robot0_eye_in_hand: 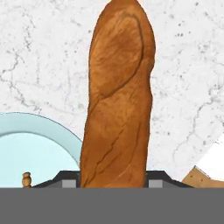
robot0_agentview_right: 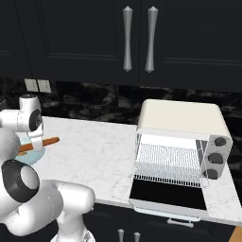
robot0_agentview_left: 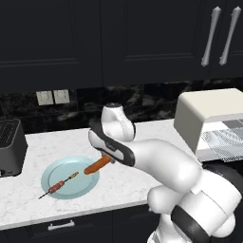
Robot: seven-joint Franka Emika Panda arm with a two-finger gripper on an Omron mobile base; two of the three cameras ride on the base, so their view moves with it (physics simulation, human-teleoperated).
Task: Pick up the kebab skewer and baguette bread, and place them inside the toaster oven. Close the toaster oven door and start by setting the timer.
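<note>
White marbled worktop [robot0_agentview_left: 123,178] runs under black cabinets, with a dark stone backsplash behind it. Low over that surface, the pincer [robot0_eye_in_hand: 114,181] is closed on the baguette bread [robot0_eye_in_hand: 118,100]; in the hand view its two dark tips sit tight against either side of the loaf's middle, and the loaf runs straight away from the camera. From the left base view the bread [robot0_agentview_left: 97,165] sticks out leftward from under the wrist, its left end over the right rim of a pale blue plate [robot0_agentview_left: 76,190]. Whether it rests on the rim or is raised above it, I cannot tell. From the right base view the baguette [robot0_agentview_right: 40,143] shows as an orange bar crossing behind the wrist.

On the plate lies the kebab skewer [robot0_agentview_left: 60,185], a thin dark stick with reddish chunks, slanted, its lower tip poking past the plate's left edge. It lies near the bread but apart from it.

Further left on the worktop stands a black slot toaster [robot0_agentview_left: 10,147], with two pale wall outlets [robot0_agentview_left: 52,97] above it.

Well to the right sits the cream toaster oven [robot0_agentview_right: 182,137], wire rack visible inside, three dark knobs [robot0_agentview_right: 216,157] down its right side. Its toaster oven door [robot0_agentview_right: 168,193] hangs fully open, lying flat in front of it.
</note>
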